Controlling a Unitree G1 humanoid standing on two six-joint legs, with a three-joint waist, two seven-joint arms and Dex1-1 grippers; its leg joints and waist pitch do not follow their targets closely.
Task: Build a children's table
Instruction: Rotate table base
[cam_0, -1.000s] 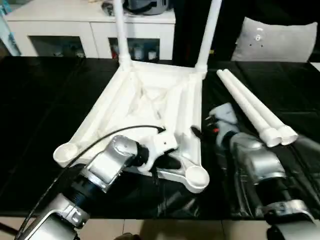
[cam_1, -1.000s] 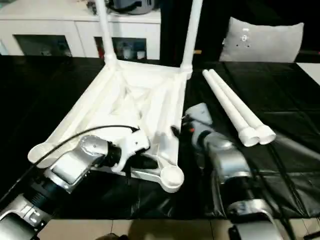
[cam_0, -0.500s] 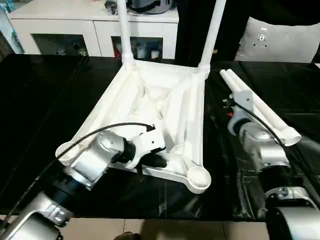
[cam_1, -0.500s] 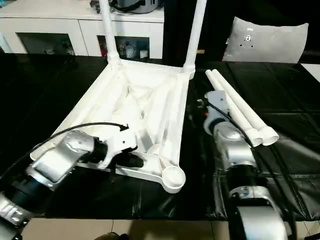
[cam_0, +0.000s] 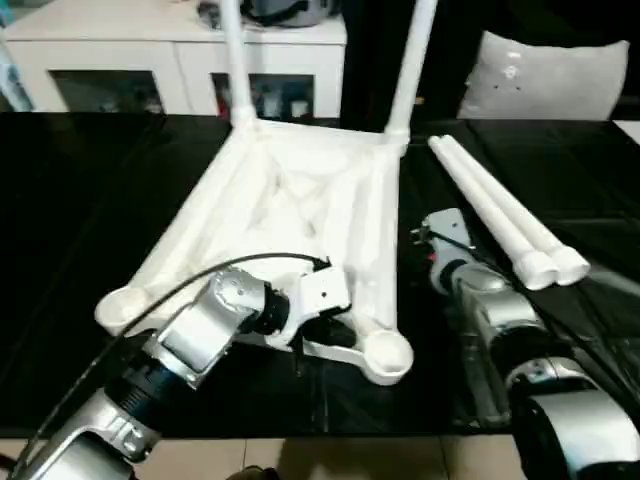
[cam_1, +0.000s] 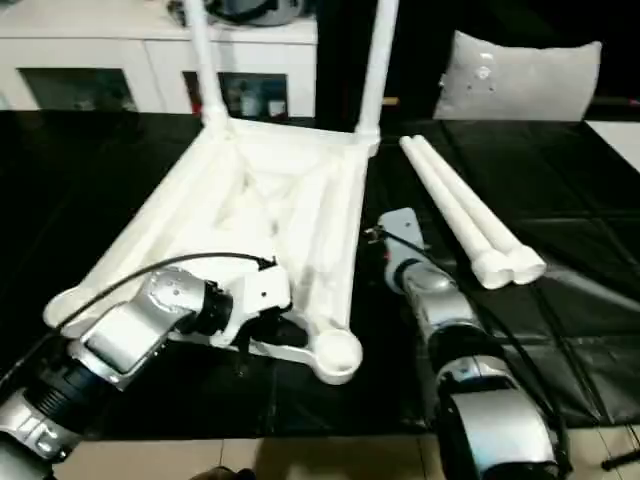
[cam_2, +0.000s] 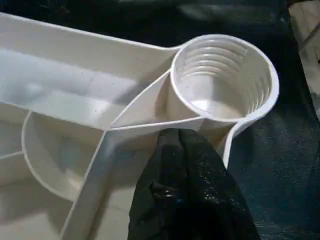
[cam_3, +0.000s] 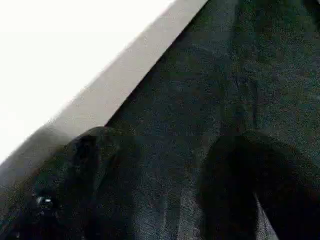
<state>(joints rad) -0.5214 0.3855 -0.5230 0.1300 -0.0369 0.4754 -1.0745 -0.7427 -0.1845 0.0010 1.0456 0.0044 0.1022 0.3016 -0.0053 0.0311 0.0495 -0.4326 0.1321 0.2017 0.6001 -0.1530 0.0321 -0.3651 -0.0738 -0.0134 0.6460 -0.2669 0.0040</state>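
Observation:
The children's table lies upside down: its white ribbed tabletop (cam_0: 300, 190) rests on the black surface. Two white legs (cam_0: 236, 60) (cam_0: 412, 60) stand in the far corner sockets. The near right socket (cam_0: 388, 352) and near left socket (cam_0: 118, 305) hold nothing. Two loose legs (cam_0: 495, 210) lie side by side to the right. My left gripper (cam_2: 184, 145) is shut, its tip against the rib beside the near right socket (cam_2: 222, 75). My right gripper (cam_3: 165, 150) is open and holds nothing, low over the black surface between the tabletop's right edge and the loose legs.
A white cabinet with glass doors (cam_0: 150, 60) stands behind the table. A grey-white cushion-like panel (cam_0: 545, 80) leans at the back right. A black cable (cam_0: 200, 275) loops over my left forearm. The table's front edge runs just below my arms.
The right gripper, close to the loose legs half a second ago, is back nearer the tabletop's right edge. The left gripper has stayed at the near right socket. The camera has shifted slightly.

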